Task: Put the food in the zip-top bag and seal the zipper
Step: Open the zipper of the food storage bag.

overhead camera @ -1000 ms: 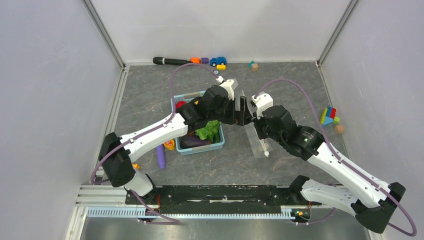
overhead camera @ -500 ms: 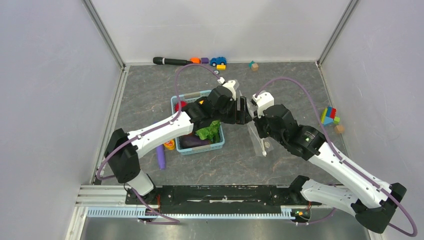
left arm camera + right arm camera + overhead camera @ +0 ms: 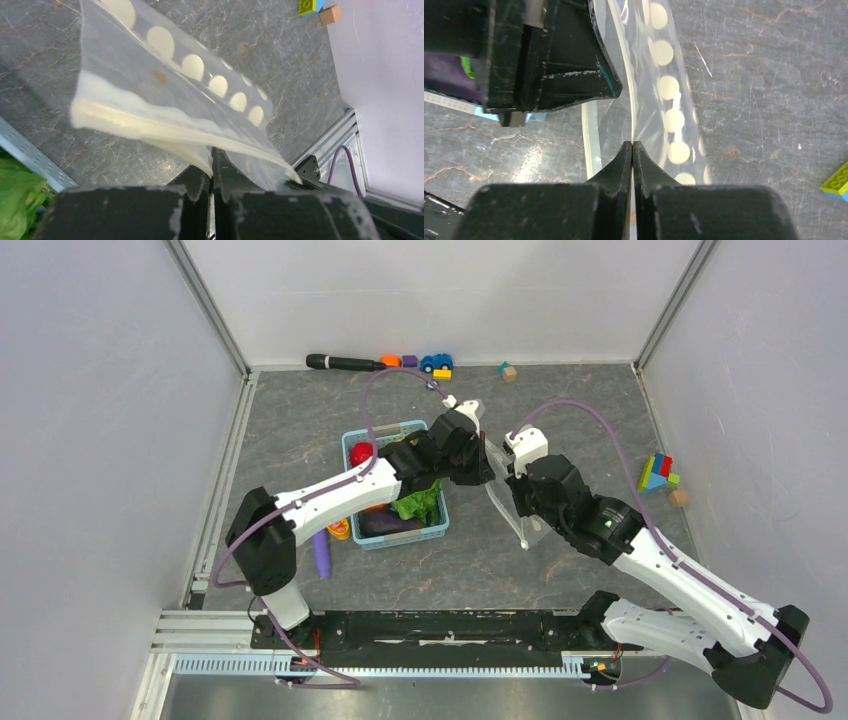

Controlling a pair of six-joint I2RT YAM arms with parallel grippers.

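The zip-top bag, clear with white dots, hangs off the table between both grippers, right of the basket. My left gripper is shut on one lip of its mouth, and my right gripper is shut on the lip facing it. The left wrist view has the bag spreading away from the closed left gripper, with the white zipper along its near edge. In the right wrist view the right gripper pinches the bag beside the zipper. The food lies in the basket: lettuce, a red piece, eggplant.
The light-blue basket sits left of the bag under my left arm. A purple rod and a yellow-orange piece lie beside it. A black stick, toy car and block line the back wall. Coloured blocks are at the right.
My left gripper has closed on the bag's lip after standing open. The left arm has stretched rightward, uncovering the red piece, and the bag has swung slightly.
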